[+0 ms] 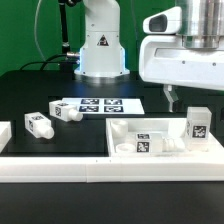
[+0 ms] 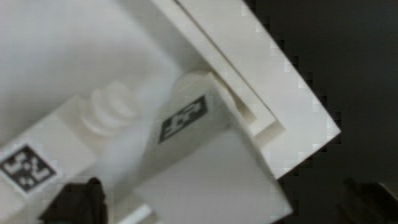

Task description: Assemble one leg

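- Table (image 1: 30, 95): black top, with a white raised edge running along the near side.
- Robot base (image 1: 101, 45): white, stands at the far side of the table.
- Panel (image 1: 165, 158): large flat white square with raised rims, tags on it; lies at the exterior view's right. Wrist view shows its rim and a tag close up.
- Marker board (image 1: 98, 105): thin, flat, tagged, near the table middle.
- Gripper (image 1: 172, 98): hangs over the panel's far edge. Fingers (image 2: 75, 199) carry nothing between them; they are wide open.
- Leg (image 1: 198, 123): upright on the panel's right part, tag facing the camera.
- Two more legs (image 1: 40, 124) (image 1: 68, 113): lying on the table, left of the panel.
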`<action>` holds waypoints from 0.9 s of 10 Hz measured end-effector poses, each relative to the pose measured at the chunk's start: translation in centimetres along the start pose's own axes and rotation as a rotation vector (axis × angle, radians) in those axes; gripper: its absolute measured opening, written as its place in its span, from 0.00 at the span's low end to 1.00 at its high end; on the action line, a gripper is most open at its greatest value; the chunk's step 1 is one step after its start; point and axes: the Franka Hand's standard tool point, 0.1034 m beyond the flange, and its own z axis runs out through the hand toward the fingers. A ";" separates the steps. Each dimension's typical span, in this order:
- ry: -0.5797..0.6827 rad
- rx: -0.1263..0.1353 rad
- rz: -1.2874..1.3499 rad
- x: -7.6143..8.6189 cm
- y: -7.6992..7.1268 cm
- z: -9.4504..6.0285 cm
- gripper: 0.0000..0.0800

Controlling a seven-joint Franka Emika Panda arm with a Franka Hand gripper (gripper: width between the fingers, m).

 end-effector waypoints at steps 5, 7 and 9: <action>0.002 0.000 -0.209 0.3 0.4 0.1 0.66; 0.003 0.000 -0.209 0.3 0.4 0.1 0.36; 0.003 -0.001 -0.189 0.4 0.5 0.1 0.36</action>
